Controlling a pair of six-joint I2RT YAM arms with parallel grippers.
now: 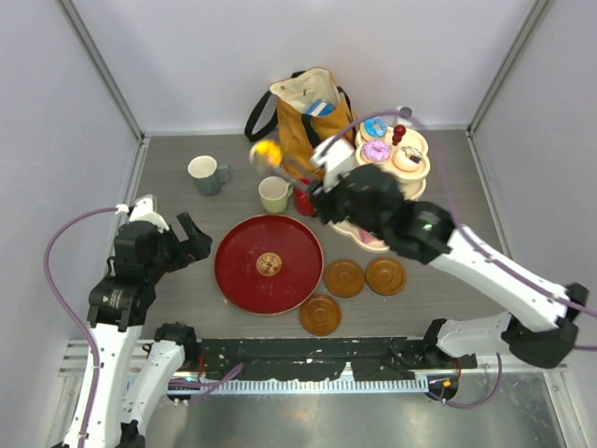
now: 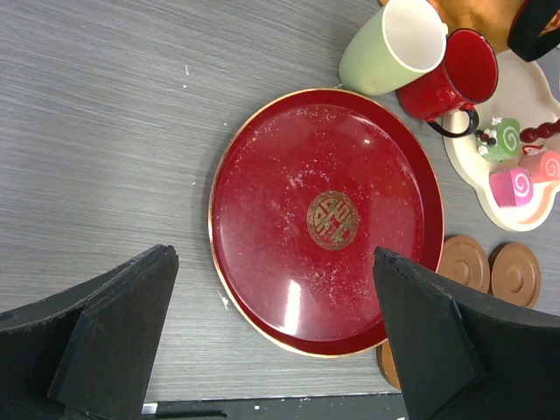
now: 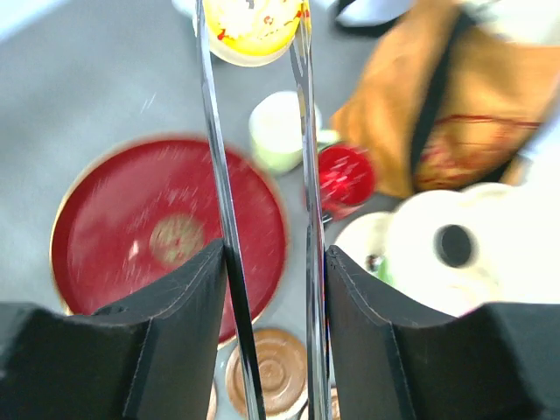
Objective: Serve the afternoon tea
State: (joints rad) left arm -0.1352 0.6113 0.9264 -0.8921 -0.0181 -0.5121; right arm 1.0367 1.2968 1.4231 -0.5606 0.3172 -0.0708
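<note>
My right gripper point(image 3: 276, 254) is shut on a pair of metal tongs point(image 3: 303, 175), its pads pressing both blades. The tong tips hold a yellow donut point(image 3: 254, 26), which hangs above the table beside the tote bag point(image 1: 269, 151). Below it stand the pale green mug point(image 1: 274, 194) and the red mug point(image 1: 304, 201). The grey-green mug point(image 1: 205, 174) stands further left. The cream stand point(image 1: 410, 140) carries donuts. Three brown saucers point(image 1: 344, 277) lie right of the tray. My left gripper point(image 1: 191, 238) stays open and empty, left of the tray.
The big red tray point(image 1: 242, 271) lies at the table's front centre. The mustard tote bag point(image 1: 303, 112) stands at the back, next to the stand. Pink and green roll cakes point(image 2: 512, 185) sit on the stand's lowest tier. Grey walls enclose the table on three sides.
</note>
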